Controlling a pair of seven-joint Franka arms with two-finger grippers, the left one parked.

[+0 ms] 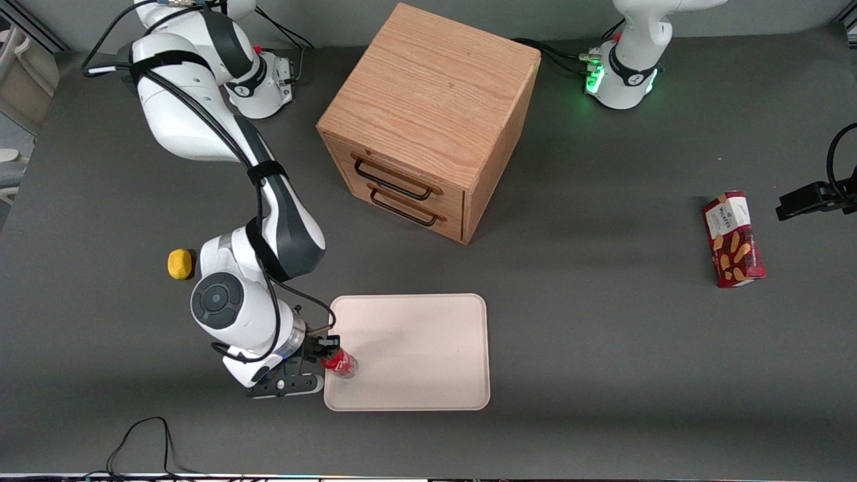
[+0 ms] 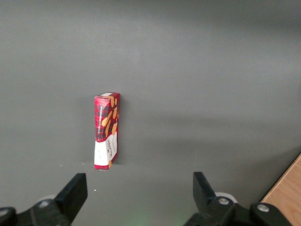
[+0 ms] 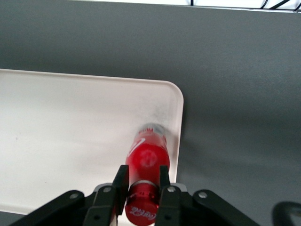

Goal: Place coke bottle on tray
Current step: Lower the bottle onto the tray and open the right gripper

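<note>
The gripper was pinching the coke bottle just below its red cap, one finger on each side of the neck. In the front view the gripper hung over the tray's left edge at the working arm's end, with the bottle inside the rim. Its long axis ran down from the fingers toward the tray floor, base lowest, close to the corner's smudge. Whether the base touched could not be told. Judged so, release needed no further descent.
</note>
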